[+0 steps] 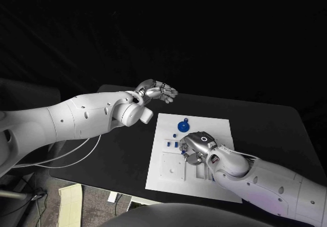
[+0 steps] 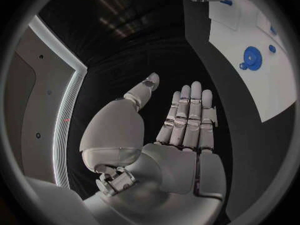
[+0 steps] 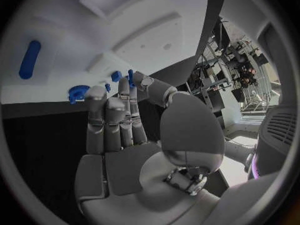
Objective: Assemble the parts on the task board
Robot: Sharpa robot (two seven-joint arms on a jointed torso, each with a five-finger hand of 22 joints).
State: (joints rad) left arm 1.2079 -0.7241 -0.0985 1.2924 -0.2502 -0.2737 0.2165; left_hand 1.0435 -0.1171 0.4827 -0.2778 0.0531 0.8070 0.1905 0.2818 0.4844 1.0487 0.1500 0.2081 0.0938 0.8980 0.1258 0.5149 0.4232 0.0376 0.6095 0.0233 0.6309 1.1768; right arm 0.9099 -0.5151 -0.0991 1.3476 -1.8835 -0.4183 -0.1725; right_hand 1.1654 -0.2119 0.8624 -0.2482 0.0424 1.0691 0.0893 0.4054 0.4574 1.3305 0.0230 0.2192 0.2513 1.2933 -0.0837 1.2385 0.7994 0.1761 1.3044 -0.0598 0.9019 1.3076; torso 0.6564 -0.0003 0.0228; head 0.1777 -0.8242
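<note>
The left arm [image 1: 75, 118] reaches in over the table's far left corner. The left hand [image 1: 158, 91] is empty, fingers straight and close together. The right arm [image 1: 272, 182] extends from the near right edge; the right hand [image 1: 195, 146] hangs palm-down, fingers curled in a pinch, most likely holding a small blue part.

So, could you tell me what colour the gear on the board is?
Blue; the gear shows best in the left wrist view.

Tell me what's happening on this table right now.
The robot is assembling blue parts on the white board. Its right hand is down over the middle of the board, fingertips at a small blue part; it most likely grips it. The left hand hovers open off the board's far left corner. A blue gear lies near the far edge.
</note>
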